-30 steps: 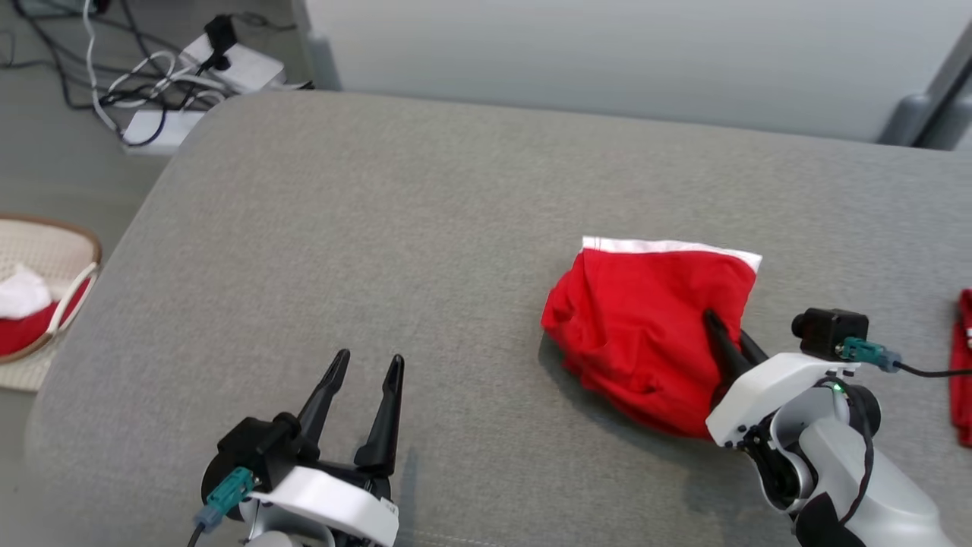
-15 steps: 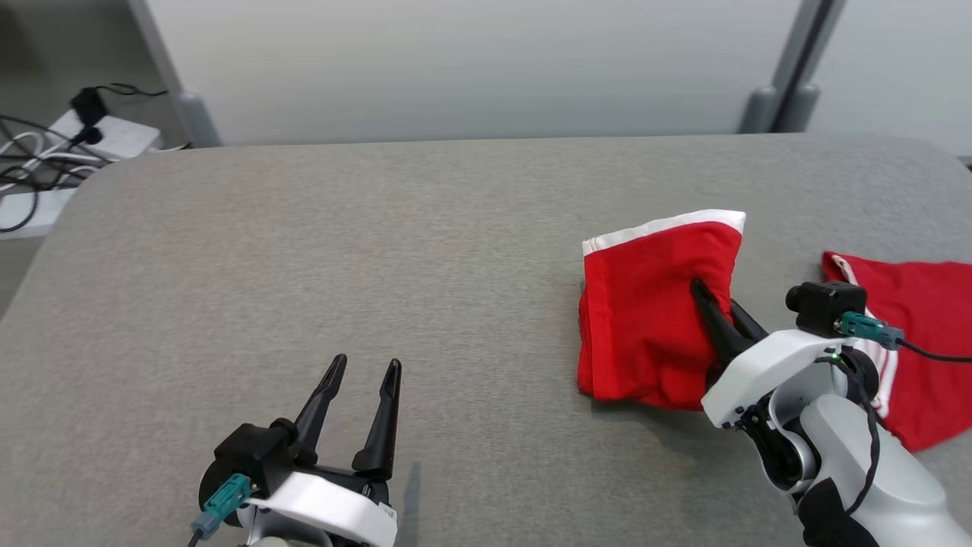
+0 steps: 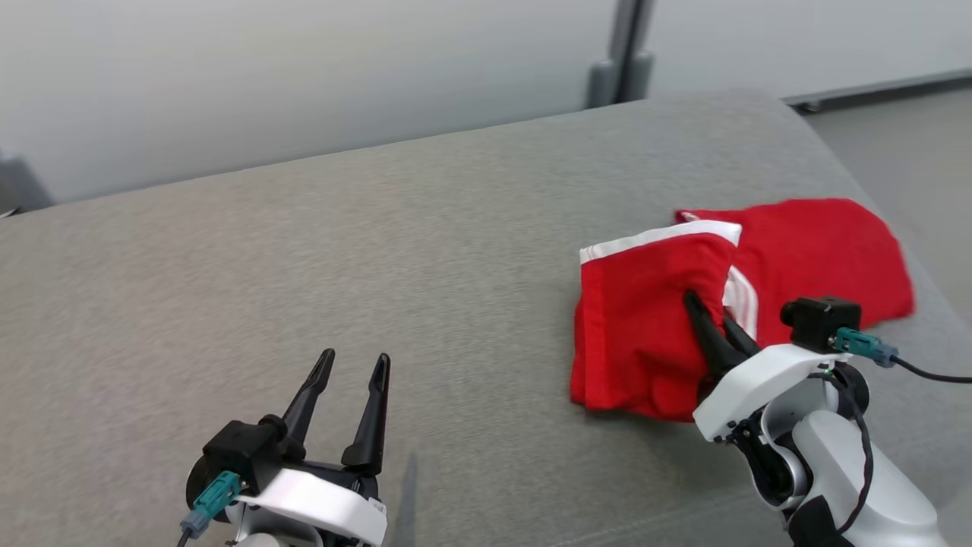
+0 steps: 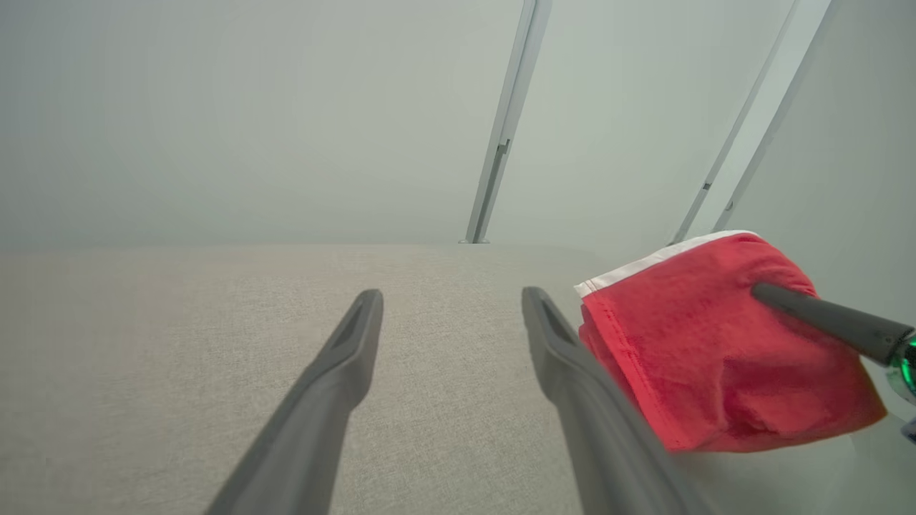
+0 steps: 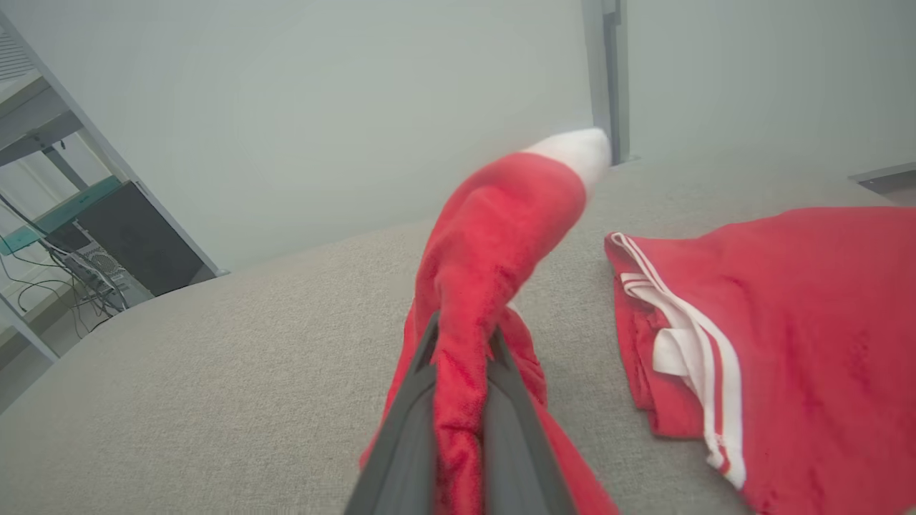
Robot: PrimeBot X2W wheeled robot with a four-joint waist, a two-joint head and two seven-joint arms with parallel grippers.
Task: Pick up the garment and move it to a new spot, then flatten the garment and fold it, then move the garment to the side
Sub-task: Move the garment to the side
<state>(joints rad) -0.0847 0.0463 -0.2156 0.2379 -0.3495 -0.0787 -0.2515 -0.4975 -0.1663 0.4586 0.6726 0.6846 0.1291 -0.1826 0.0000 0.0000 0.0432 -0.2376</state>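
Grey cushion (image 3: 304, 266), right side: the garment (image 3: 638, 319) is pinched in the right gripper (image 3: 706, 308); left gripper (image 3: 353, 361) spread. Second red garment (image 3: 820, 258), earlier apart, now sits partly hidden behind it.

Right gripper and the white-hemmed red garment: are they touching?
Touching. The right wrist view shows the right gripper shut on the garment, red fabric pinched between its fingers.

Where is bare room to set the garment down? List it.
Free: the grey surface between the left hand and the held garment, to its far edge. Crowded: the right end, where a second red garment lies beside the right hand.
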